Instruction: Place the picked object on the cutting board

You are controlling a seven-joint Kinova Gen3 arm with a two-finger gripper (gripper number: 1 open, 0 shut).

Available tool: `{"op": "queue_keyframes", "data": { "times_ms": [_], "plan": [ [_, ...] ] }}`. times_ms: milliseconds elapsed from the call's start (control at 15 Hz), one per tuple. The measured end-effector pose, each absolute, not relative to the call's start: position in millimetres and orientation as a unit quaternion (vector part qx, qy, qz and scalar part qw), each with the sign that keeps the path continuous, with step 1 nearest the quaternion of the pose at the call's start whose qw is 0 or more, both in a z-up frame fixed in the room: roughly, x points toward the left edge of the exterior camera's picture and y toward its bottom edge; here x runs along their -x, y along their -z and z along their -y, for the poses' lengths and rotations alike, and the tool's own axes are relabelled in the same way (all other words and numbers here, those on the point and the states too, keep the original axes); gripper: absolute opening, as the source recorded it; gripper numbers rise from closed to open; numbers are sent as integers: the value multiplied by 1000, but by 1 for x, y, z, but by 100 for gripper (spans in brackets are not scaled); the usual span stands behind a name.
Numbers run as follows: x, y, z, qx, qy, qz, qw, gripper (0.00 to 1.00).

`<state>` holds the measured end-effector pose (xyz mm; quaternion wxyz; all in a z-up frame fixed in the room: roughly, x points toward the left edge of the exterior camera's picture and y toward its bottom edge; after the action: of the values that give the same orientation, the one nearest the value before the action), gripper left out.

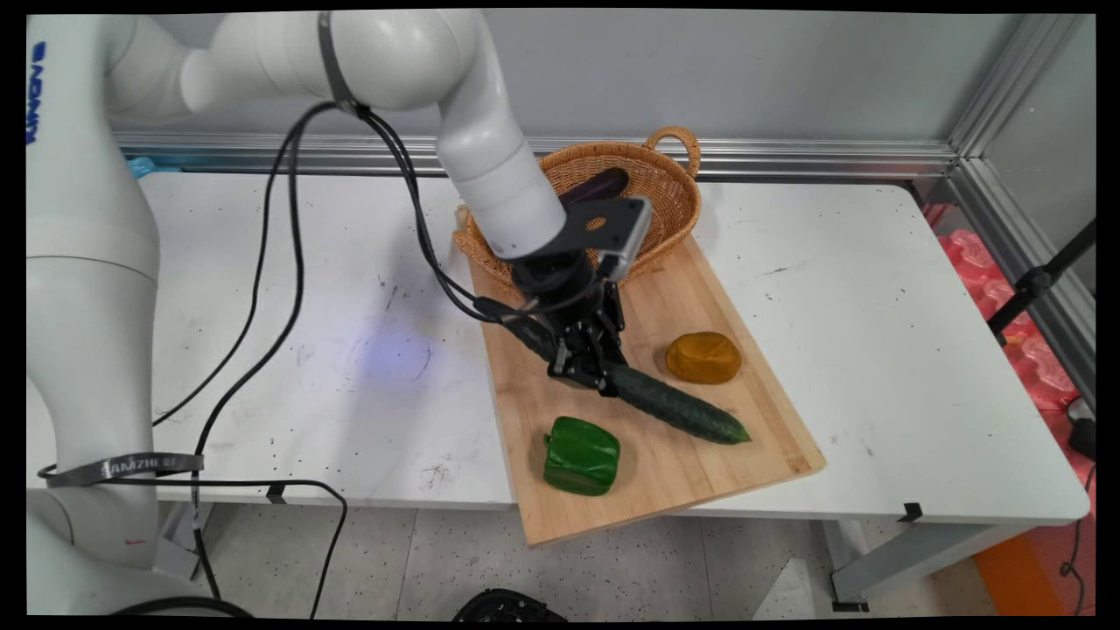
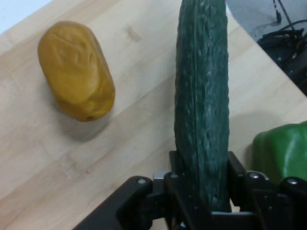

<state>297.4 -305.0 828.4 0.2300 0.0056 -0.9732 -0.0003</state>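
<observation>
A long dark green cucumber [image 1: 674, 404] is held slanted just above the wooden cutting board [image 1: 752, 455]. My gripper [image 1: 584, 372] is on the cucumber's middle, its fingers shut against both sides. In the hand view the cucumber [image 2: 201, 110] runs straight up from between the fingers [image 2: 175, 165]. Its upper left end shows behind the gripper. A brown potato [image 1: 703, 357] rests just right of the gripper, also seen as the potato [image 2: 76, 72] in the hand view. A green bell pepper [image 1: 581, 455] sits in front of the gripper, near the board's front edge.
A wicker basket [image 1: 674, 197] with a handle stands at the board's far end, partly behind the arm, with a dark purple thing inside. Black cables hang from the arm over the table's left part. The board overhangs the table's near edge.
</observation>
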Motion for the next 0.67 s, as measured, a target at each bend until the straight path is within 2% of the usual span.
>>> {"op": "queue_keyframes", "data": {
  "times_ms": [533,600,667],
  "plan": [
    [-293,-791,316,3,-3,974,228,0],
    [-293,-789,317,6,-4,973,229,100],
    [-294,-787,318,9,-6,973,229,100]
  ]
}}
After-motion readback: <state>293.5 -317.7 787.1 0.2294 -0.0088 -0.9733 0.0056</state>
